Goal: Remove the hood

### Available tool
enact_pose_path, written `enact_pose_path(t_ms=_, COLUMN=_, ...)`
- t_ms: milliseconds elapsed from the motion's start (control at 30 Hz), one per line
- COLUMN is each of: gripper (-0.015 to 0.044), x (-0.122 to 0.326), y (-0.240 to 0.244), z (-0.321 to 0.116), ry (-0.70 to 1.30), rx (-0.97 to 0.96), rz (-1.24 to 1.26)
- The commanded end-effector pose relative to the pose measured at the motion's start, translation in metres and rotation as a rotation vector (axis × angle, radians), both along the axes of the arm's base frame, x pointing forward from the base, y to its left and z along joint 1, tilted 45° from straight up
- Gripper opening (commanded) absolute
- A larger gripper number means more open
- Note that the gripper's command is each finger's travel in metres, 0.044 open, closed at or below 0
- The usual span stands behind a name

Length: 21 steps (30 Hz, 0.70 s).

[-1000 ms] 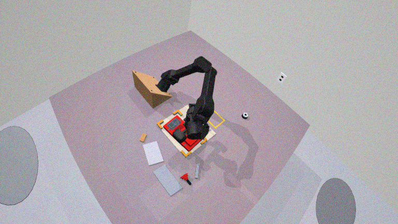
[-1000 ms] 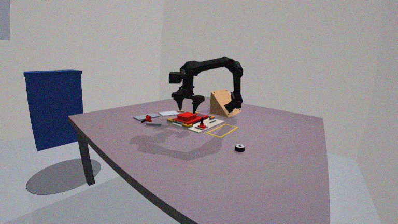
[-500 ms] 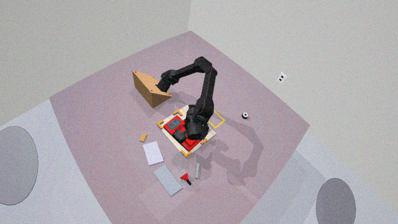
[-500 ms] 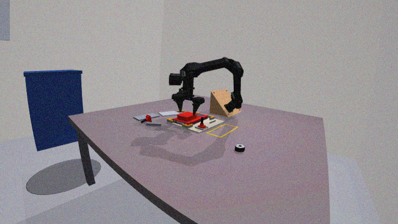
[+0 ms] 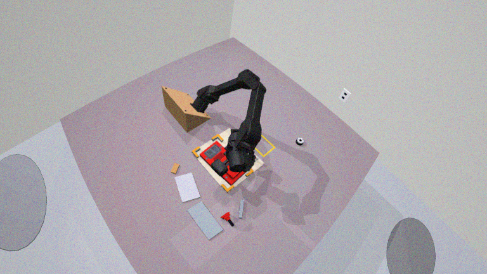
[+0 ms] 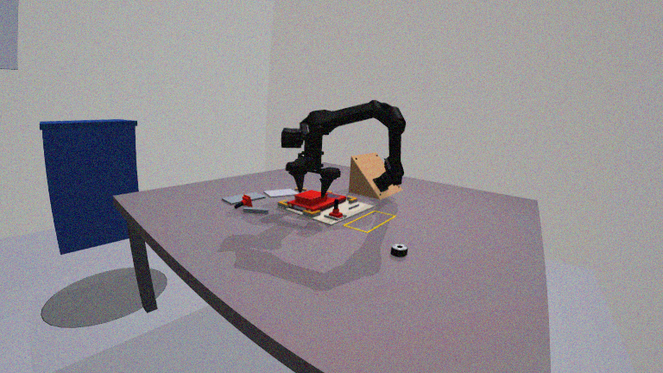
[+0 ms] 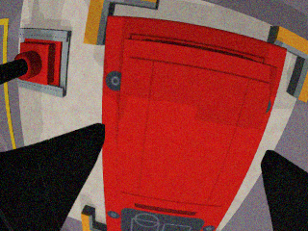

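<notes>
The red toy car (image 5: 212, 153) (image 6: 306, 207) sits on a cream board (image 5: 212, 171) (image 6: 349, 210) (image 7: 38, 115) with orange corner brackets. Its broad red hood panel (image 7: 192, 122) is still on the car. My gripper (image 5: 229, 165) (image 6: 312, 189) (image 7: 188, 146) is open and empty. It hangs just above the car, one dark finger on each side of the hood, not touching it. The marked area, a yellow outline (image 5: 269, 151) (image 6: 354, 229) (image 7: 6, 90), lies on the table beside the board and is empty.
A red clamp (image 6: 339, 207) (image 7: 38, 64) stands on the board's edge. A wooden wedge (image 5: 182, 107) (image 6: 365, 178) stands by the arm's base. A black wheel (image 5: 299, 141) (image 6: 399, 249), white sheet (image 5: 187, 187), grey plate (image 5: 205, 219), red tool (image 5: 226, 217) and grey bar (image 5: 241, 208) lie around.
</notes>
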<state>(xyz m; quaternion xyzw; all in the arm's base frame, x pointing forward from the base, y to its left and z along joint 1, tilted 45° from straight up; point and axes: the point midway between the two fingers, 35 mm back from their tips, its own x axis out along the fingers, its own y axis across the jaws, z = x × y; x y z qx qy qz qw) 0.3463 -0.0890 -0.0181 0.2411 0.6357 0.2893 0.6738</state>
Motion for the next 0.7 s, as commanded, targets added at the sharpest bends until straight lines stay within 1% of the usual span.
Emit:
enact_pose_path(t_ms=0, gripper=0.0440, x=0.0007, y=0.0023, z=-0.0009, ry=-0.003, rx=0.004, rz=-0.004)
enact_pose_path(t_ms=667, gripper=0.0440, x=0.0008, y=0.0093, z=-0.0077, ry=-0.003, rx=0.004, rz=-0.004)
